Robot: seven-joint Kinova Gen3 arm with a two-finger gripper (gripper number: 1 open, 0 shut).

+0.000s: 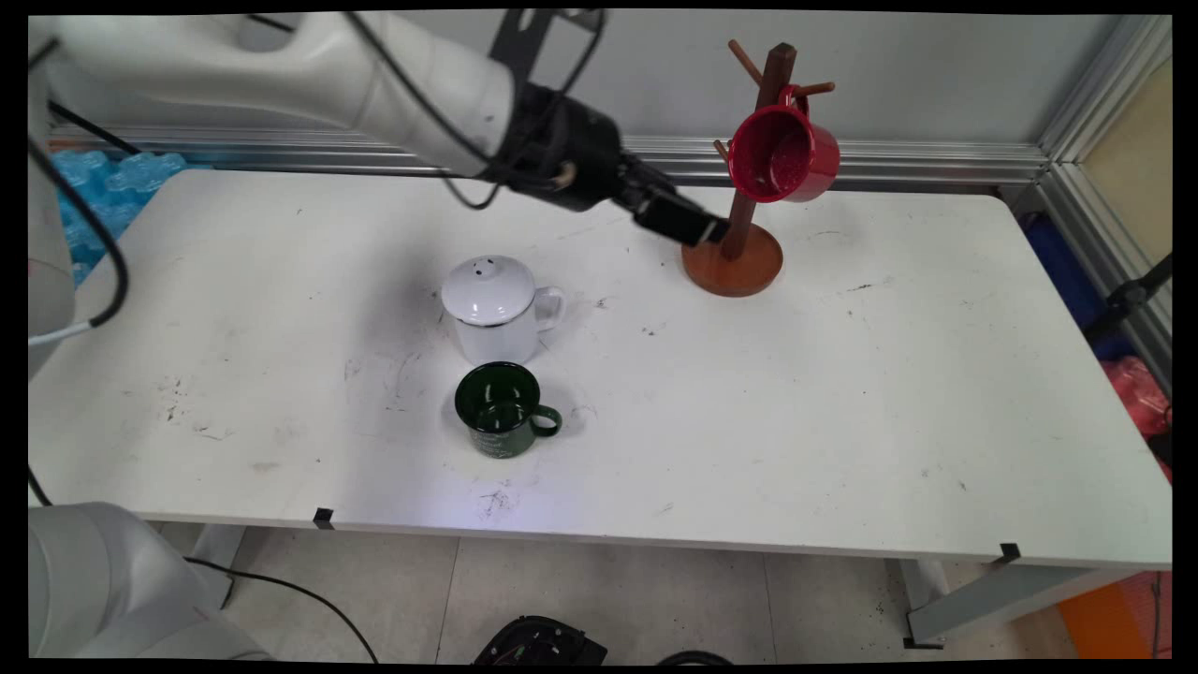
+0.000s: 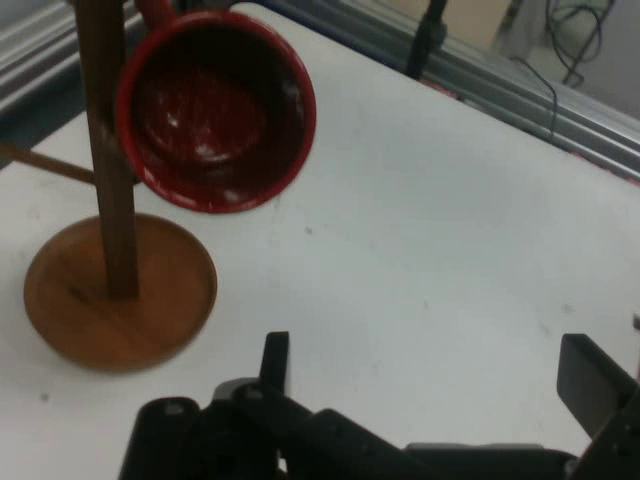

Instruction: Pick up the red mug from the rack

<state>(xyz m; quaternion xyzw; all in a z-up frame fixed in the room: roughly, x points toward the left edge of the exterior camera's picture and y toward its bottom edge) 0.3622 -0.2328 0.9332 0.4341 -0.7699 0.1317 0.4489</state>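
A red mug [image 1: 784, 153] [image 2: 215, 108] hangs by its handle from a peg of the brown wooden mug tree [image 1: 739, 229] [image 2: 115, 200] at the back of the white table [image 1: 842, 421]. My gripper [image 1: 702, 227] [image 2: 430, 365] hovers just left of the tree's post, below and left of the red mug. It is open and holds nothing. A white mug [image 1: 499, 307] with a lid on stands upright at mid-table. Right in front of it a dark green mug [image 1: 504, 409] stands upright, handle to the right.
Blue packing material [image 1: 108, 192] lies beyond the table's far left edge. An aluminium rail [image 1: 898, 164] runs along the wall behind the table. Black cables [image 1: 89, 225] hang from the arm at the left.
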